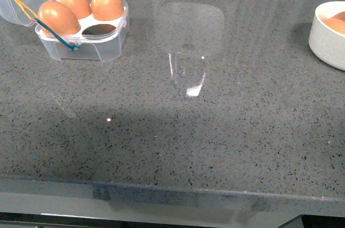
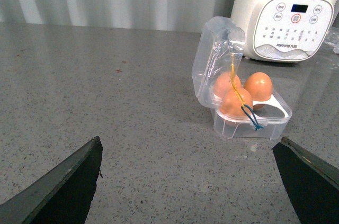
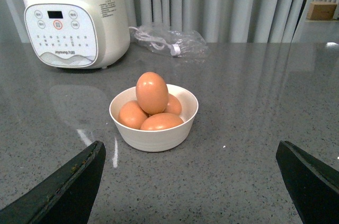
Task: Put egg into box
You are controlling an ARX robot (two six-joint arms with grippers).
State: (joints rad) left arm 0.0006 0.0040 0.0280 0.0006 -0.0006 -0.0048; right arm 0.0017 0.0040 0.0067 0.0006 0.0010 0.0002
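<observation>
Countertop [image 1: 188,147] of speckled grey stone fills the near field; neither arm shows in the front view. In the wrist views, the left gripper [image 2: 189,150] and the right gripper [image 3: 189,147] each stand with jaws spread wide and nothing between them. Beyond the left gripper sits the box [image 2: 249,123], its clear lid [image 2: 217,54] swung up and three of four cells filled. The vacant cell [image 1: 98,29] lies on the side nearer the robot and toward the bowl. A yellow loop [image 2: 237,89] and a blue loop [image 2: 251,118] trail across the front egg. Beyond the right gripper, and well apart from the box, stands the white bowl [image 3: 153,139]. The egg [image 3: 152,92] rests upright on three others heaped in it. Farthest back are a white appliance [image 3: 74,17], a crumpled plastic bag [image 3: 169,41] and grey curtains.

Likely hazards: the perched egg may topple or roll if a finger nudges it off centre; too firm a squeeze may crack the shell; at the box, spread fingers may strike neighbouring eggs or snag the loops, dragging the light case
</observation>
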